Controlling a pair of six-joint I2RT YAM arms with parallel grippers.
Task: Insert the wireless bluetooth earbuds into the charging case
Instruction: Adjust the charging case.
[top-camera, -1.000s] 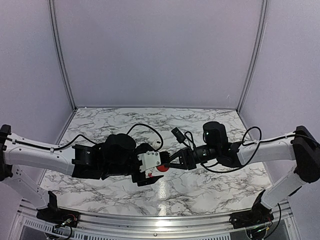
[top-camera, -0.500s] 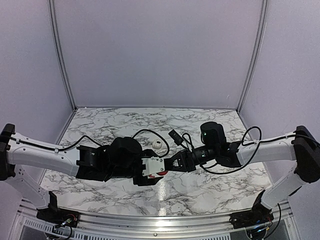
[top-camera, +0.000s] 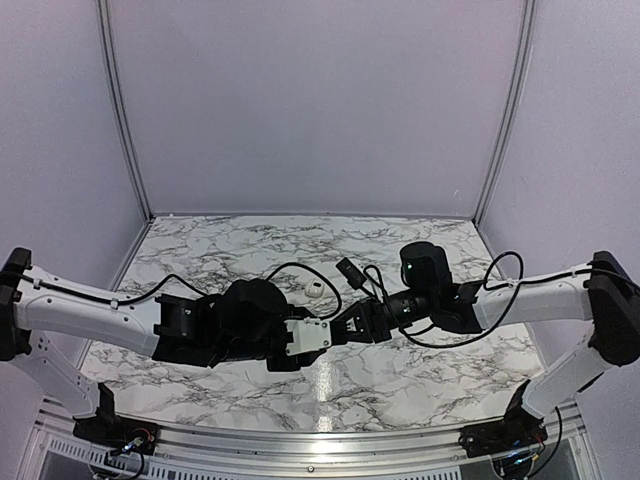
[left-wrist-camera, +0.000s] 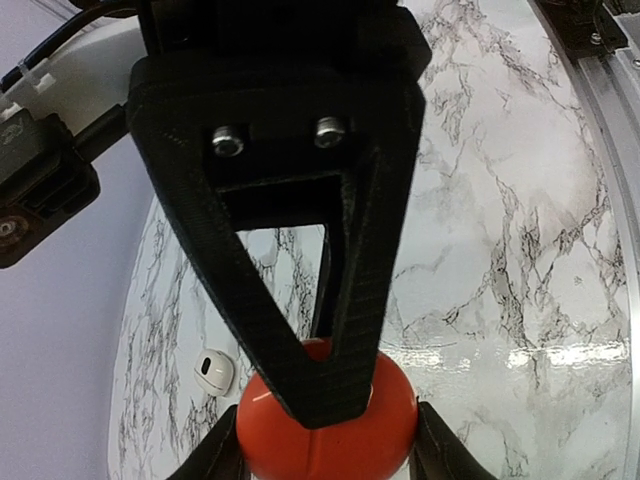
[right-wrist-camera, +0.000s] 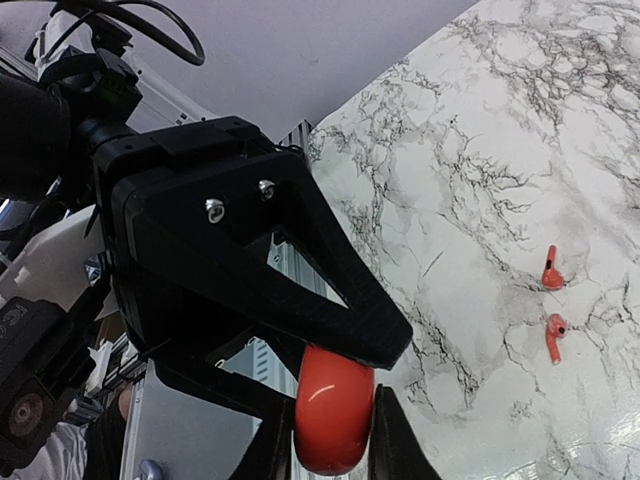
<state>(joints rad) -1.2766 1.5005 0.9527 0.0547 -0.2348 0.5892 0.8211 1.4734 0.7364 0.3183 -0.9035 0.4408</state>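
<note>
Two grippers meet on one red ball (right-wrist-camera: 335, 395): the left gripper holds it, while the right gripper, nearly closed, is at its side. Outward on the marble table (right-wrist-camera: 480, 140), the earbuds (right-wrist-camera: 551, 270) lie side by side, well apart from the ball; their stems point away from each other. The white case (top-camera: 315, 289) sits just beyond the meeting point, toward the back, seemingly nearer the left arm

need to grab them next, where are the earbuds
Right wrist view, right side: both earbuds lie close together on the marble table, well right of the held ball.
</note>
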